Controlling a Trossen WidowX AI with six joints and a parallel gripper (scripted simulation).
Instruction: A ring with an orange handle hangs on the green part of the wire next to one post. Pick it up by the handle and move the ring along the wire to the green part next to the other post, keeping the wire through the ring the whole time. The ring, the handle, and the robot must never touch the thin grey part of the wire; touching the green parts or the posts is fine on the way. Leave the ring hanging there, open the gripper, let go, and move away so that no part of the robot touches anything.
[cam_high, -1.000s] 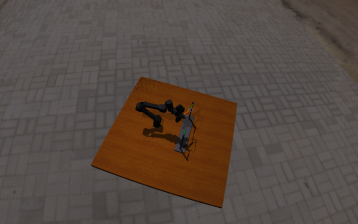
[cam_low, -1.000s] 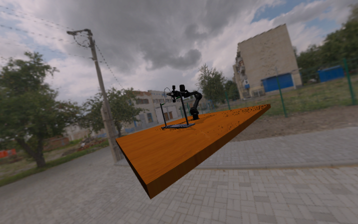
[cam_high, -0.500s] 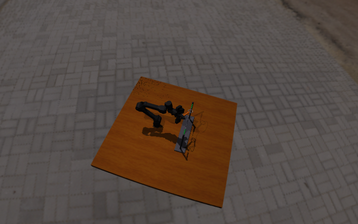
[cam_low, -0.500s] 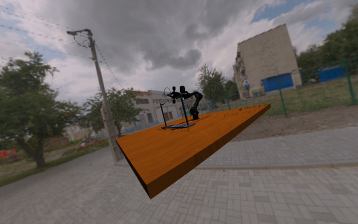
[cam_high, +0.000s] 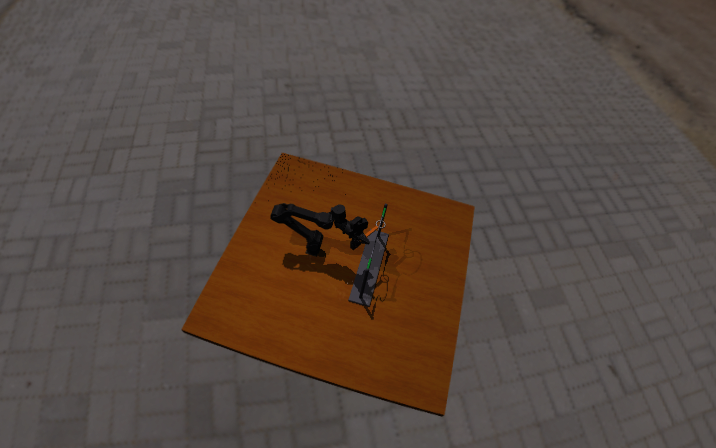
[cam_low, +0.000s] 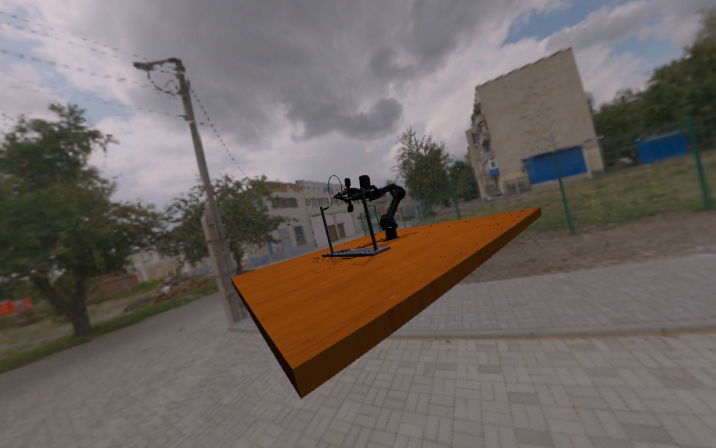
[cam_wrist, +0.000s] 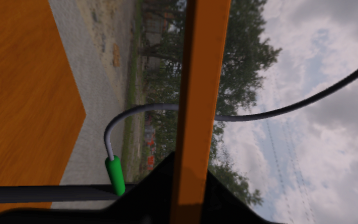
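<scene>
Arm, black, six-jointed (cam_high: 311, 219), mounted on a square orange-brown wooden table top (cam_high: 295, 327) and reaching toward the wire stand. Parallel-jaw gripper (cam_high: 363, 228): fingers nearly closed, clamped on the straight orange handle (cam_high: 372, 230) of the ring. In the wrist view the handle (cam_wrist: 202, 100) runs as a broad orange bar up the middle of the frame, rising out of the dark gripper body.

Ring, small, pale (cam_high: 381, 224): at the outer end of the handle, held up in the air near the far post, on the line of the wire as seen from above. Whether it touches the wire cannot be told.

Wire, thin, grey, curved (cam_wrist: 150, 108): crosses behind the handle in the wrist view and bends down into a green sleeve (cam_wrist: 115, 175) on a dark post.

Stand: flat grey base plate (cam_high: 369, 269) on the table, with two dark upright posts (cam_low: 368, 221) and green wire sections (cam_high: 383, 212).
</scene>
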